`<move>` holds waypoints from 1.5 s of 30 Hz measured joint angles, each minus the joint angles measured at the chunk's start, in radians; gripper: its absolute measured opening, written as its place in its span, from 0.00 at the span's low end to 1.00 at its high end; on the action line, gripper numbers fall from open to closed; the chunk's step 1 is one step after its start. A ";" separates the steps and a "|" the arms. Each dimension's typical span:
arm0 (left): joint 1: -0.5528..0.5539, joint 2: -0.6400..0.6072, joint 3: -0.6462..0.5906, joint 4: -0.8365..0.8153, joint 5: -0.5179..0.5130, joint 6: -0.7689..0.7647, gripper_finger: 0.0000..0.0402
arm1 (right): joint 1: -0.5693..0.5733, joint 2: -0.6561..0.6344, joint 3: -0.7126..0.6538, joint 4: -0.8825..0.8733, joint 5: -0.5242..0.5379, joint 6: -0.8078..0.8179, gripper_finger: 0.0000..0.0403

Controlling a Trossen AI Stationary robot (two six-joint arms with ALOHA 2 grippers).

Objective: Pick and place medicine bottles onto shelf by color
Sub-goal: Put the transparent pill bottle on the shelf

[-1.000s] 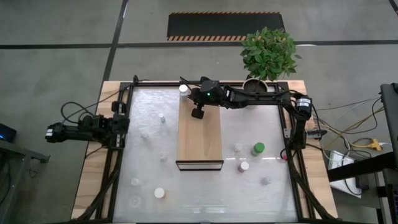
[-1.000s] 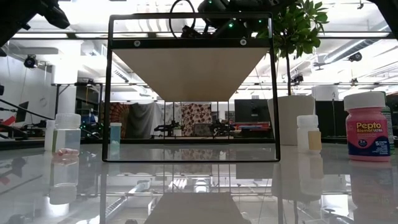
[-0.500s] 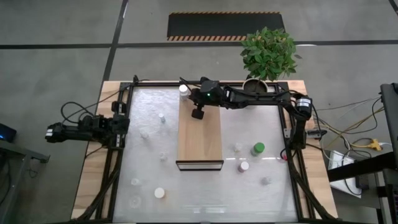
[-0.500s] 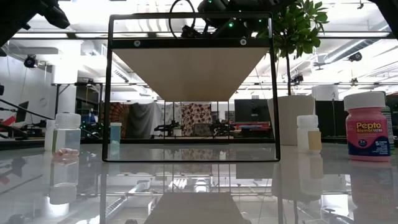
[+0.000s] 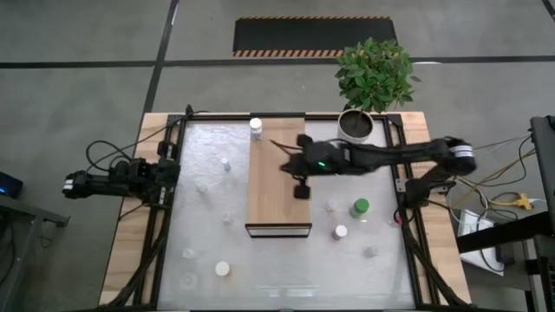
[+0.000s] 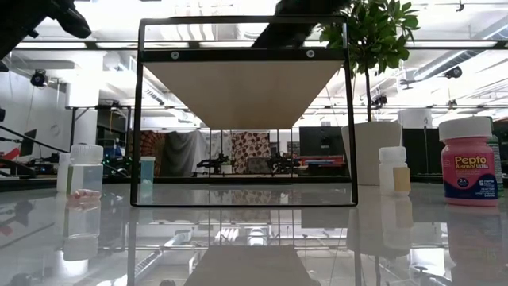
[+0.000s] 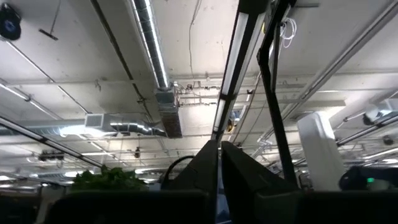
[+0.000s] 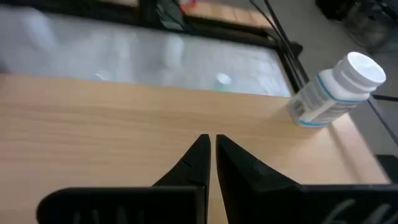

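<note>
1. At your far left in the high view, the left gripper [image 5: 71, 185] waits over the glossy top's left edge, just inside the wooden table border [image 5: 130, 251]. Its wrist view shows mostly ceiling, with its two fingers [image 7: 208, 165] pressed together, holding nothing.
2. Moving right over the glossy table [image 5: 208, 251], you see small white-capped medicine bottles scattered left of the shelf, one with a wide white cap [image 5: 223, 269] near the front edge. The low view shows one of these from the side as a clear bottle [image 6: 86, 171] with a white cap.
3. The shelf [image 5: 273, 208] lies at the middle, its dark edge toward the front. A white bottle [image 5: 256, 126] stands on the wood at its far left corner; only the right wrist view shows its blue-printed label [image 8: 329, 93].
4. The right gripper [image 5: 301, 189] hangs over the shelf's right half. Its wrist view shows the fingertips closed on nothing, above bare wood.
5. Right of the shelf you find the green-topped bottle [image 5: 360, 207], and a pink bottle [image 5: 340, 232] nearer the front; the low view alone reads its pink label [image 6: 468, 171].
6. A potted plant [image 5: 373, 78] stands at the far right corner.
</note>
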 joint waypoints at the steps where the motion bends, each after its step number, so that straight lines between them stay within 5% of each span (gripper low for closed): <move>1: 0.000 0.004 0.001 -0.003 0.007 -0.009 0.01 | 0.018 -0.037 -0.041 0.012 -0.001 0.016 0.04; 12: 0.000 0.176 0.029 0.065 -0.036 -0.054 0.01 | 0.198 -0.316 -0.473 0.303 0.002 0.037 0.04; 19: 0.000 0.362 0.080 0.218 -0.108 -0.176 0.01 | 0.208 -0.424 -0.595 0.349 0.002 0.025 0.04; 28: 0.000 0.530 0.247 0.116 -0.194 -0.389 0.01 | 0.208 -0.509 -0.713 0.406 -0.002 0.002 0.04; 32: 0.002 0.578 0.350 -0.178 -0.253 -0.538 0.01 | 0.208 -0.540 -0.755 0.426 -0.002 0.002 0.04; 39: 0.003 0.648 0.641 -1.273 -0.483 -0.998 0.01 | 0.208 -0.555 -0.785 0.444 -0.002 -0.007 0.04; 45: 0.003 0.787 0.784 -1.840 -0.445 -1.323 0.01 | 0.208 -0.548 -0.788 0.442 -0.002 -0.016 0.04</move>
